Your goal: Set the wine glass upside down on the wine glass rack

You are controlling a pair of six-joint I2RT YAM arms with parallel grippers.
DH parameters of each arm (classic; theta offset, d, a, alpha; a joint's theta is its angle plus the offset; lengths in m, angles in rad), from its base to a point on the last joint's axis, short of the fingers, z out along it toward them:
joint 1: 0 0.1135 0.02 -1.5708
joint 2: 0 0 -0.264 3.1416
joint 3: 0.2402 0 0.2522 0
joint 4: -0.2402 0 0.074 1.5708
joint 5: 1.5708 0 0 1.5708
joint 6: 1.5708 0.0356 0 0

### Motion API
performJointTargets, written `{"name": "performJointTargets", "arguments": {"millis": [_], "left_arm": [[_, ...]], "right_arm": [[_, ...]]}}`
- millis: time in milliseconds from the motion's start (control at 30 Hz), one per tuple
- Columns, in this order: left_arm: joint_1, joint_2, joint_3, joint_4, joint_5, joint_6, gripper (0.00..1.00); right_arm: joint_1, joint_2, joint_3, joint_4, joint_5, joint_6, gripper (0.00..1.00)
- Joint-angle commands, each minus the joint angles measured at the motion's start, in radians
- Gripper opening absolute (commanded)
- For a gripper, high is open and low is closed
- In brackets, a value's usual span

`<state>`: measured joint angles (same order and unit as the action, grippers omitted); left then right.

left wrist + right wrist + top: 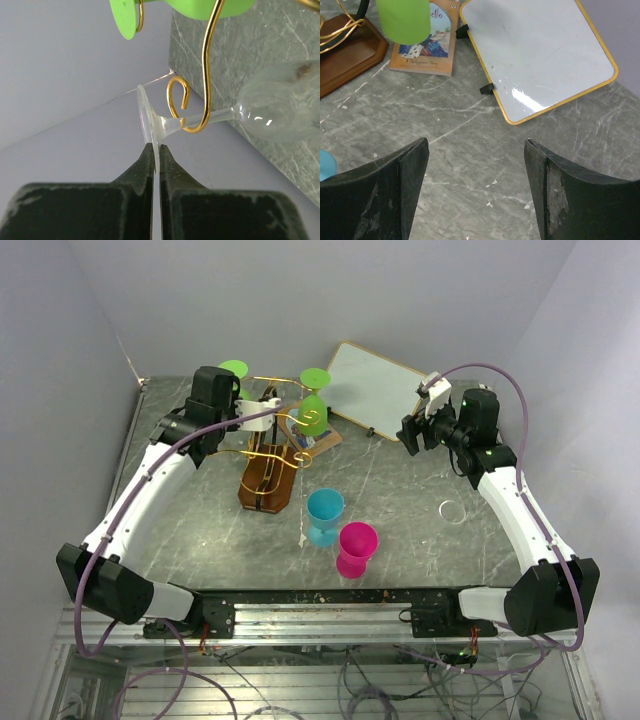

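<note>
The left pincer [156, 150] pinches the foot of the wine glass [220, 117], its stem cradled in a hook of the wine glass rack [204, 75], bowl toward three o'clock. Light, slick, brittle: likely best gripped gently by foot or stem. The right pincer [476, 145] is spread.

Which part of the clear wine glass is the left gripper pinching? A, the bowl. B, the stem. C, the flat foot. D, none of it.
C: the left wrist view shows the left gripper shut on the edge of the foot of the clear wine glass, its stem lying in a gold hook of the wine glass rack.
</note>
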<state>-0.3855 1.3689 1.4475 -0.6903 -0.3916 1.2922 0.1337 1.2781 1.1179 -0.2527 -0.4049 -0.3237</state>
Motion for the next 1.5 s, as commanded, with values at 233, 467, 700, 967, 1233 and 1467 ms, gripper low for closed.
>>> {"name": "performJointTargets", "arguments": {"millis": [233,467,700,967,1233,1467], "left_arm": [[-0.01,0.012,-0.023,0.129,-0.089,-0.02,0.07],[-0.015,0.025,-0.014,0.139,-0.045,-0.038,0.07],[-0.028,0.035,-0.029,0.137,-0.023,-0.051,0.07],[-0.035,0.032,-0.05,0.136,-0.024,-0.044,0.08],[-0.039,0.026,-0.052,0.116,-0.037,-0.052,0.12],[-0.044,0.021,-0.059,0.111,-0.05,-0.06,0.17]], "right_arm": [[-0.008,-0.009,-0.013,0.013,-0.011,-0.001,0.77],[-0.011,-0.008,-0.013,0.015,-0.011,0.0,0.77],[-0.014,-0.01,-0.016,0.016,-0.014,0.001,0.77],[-0.017,-0.012,-0.018,0.018,-0.016,0.001,0.77],[-0.019,-0.013,-0.018,0.018,-0.017,0.001,0.77],[-0.019,-0.013,-0.02,0.018,-0.017,0.001,0.77]]}}
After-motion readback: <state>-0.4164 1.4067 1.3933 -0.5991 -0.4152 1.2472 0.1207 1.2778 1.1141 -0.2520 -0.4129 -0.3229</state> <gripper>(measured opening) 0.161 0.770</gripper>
